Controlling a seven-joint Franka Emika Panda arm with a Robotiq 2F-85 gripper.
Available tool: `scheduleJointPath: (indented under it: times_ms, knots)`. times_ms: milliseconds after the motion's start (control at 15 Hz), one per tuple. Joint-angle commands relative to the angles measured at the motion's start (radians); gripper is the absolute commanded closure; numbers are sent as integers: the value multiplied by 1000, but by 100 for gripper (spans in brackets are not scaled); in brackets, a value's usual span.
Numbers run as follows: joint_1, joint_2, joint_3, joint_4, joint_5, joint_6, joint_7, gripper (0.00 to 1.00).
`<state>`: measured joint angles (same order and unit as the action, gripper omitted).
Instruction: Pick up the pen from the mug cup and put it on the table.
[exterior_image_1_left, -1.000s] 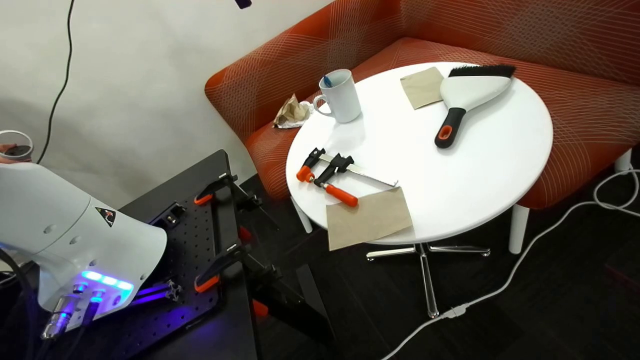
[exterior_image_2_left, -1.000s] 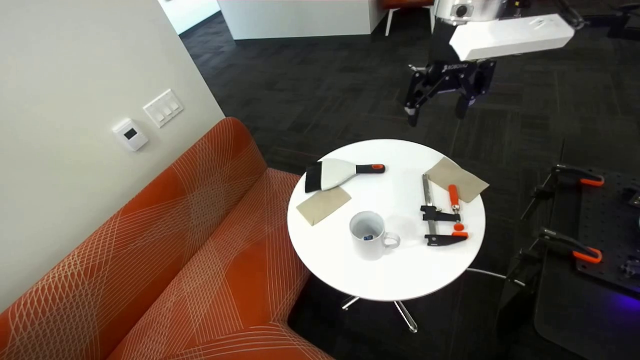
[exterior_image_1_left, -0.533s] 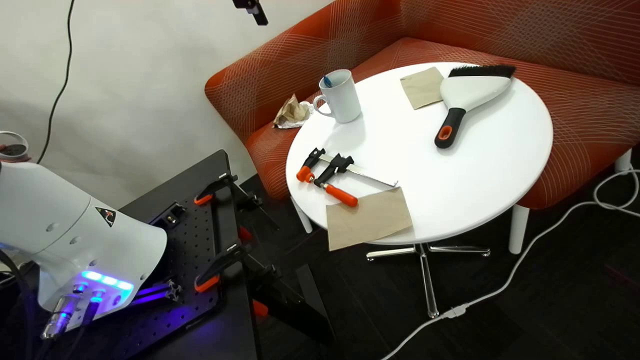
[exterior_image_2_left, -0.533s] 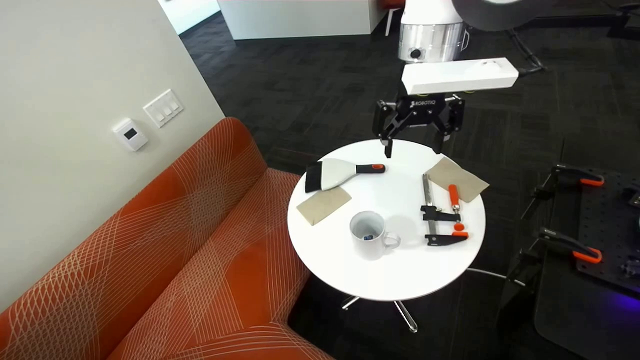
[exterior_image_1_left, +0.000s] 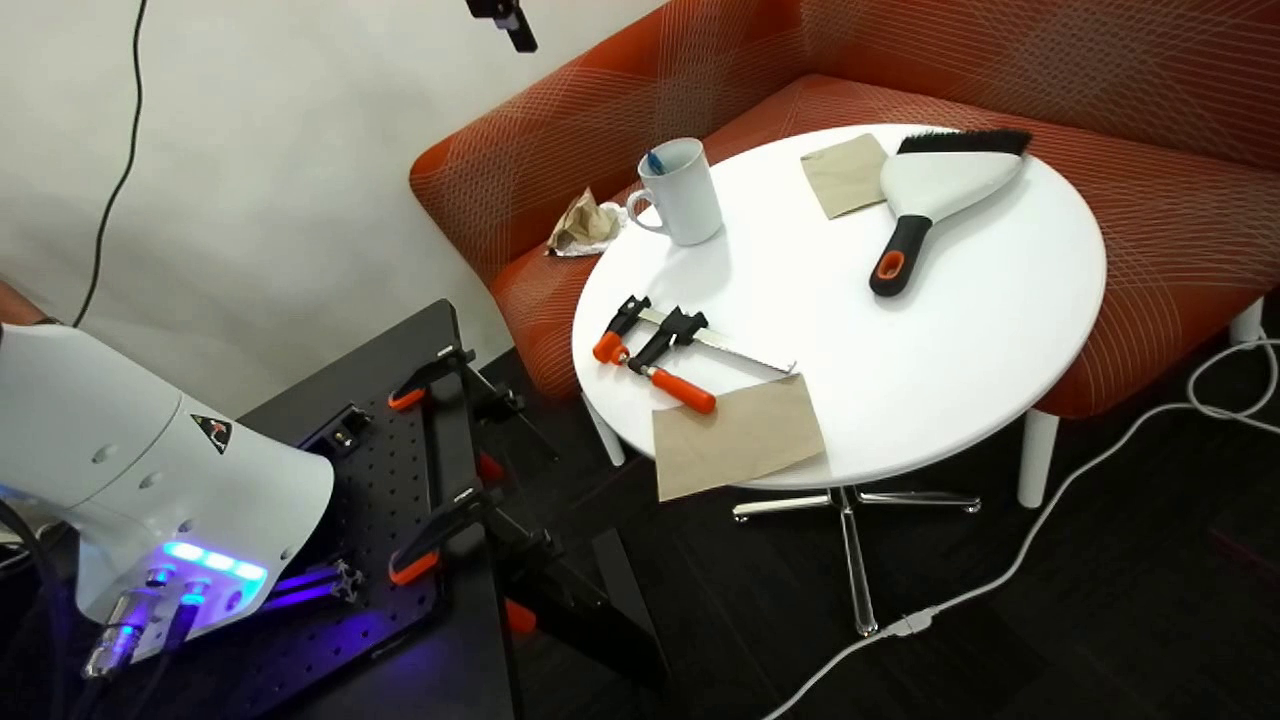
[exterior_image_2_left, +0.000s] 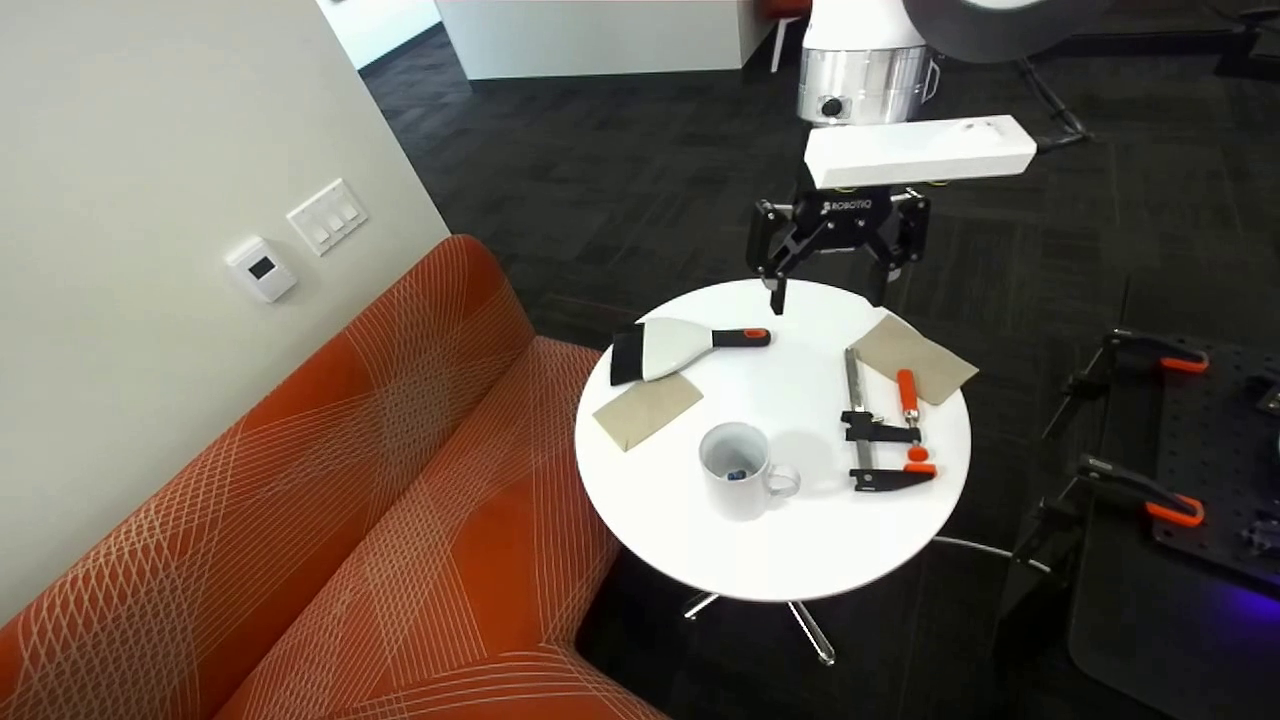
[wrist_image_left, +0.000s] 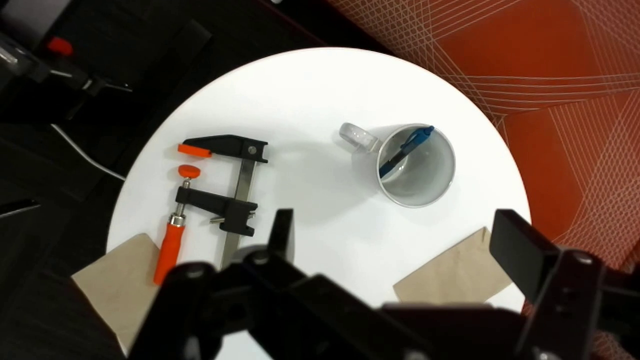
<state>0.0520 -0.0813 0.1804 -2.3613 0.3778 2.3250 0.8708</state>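
Nearest in the wrist view, the gripper is held wide and empty, presumably so the pen, leaned slantwise inside the mug and seemingly propped by its side, can be pinched and laid on the table beneath.

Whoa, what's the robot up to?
The robot arm is meant to take the blue pen out of the white mug and put it on the round table. Right now its claw hangs open above the table, holding nothing. The pen leans inside the mug, not yet grabbed.
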Motion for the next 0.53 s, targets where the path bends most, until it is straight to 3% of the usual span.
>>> scheduleJointPath:
  times_ms: [0, 467]
  knots:
    - [19, 20, -25, 18, 17, -2, -12, 0]
    - [31, 180, -34, 120, 22, -1, -22, 0]
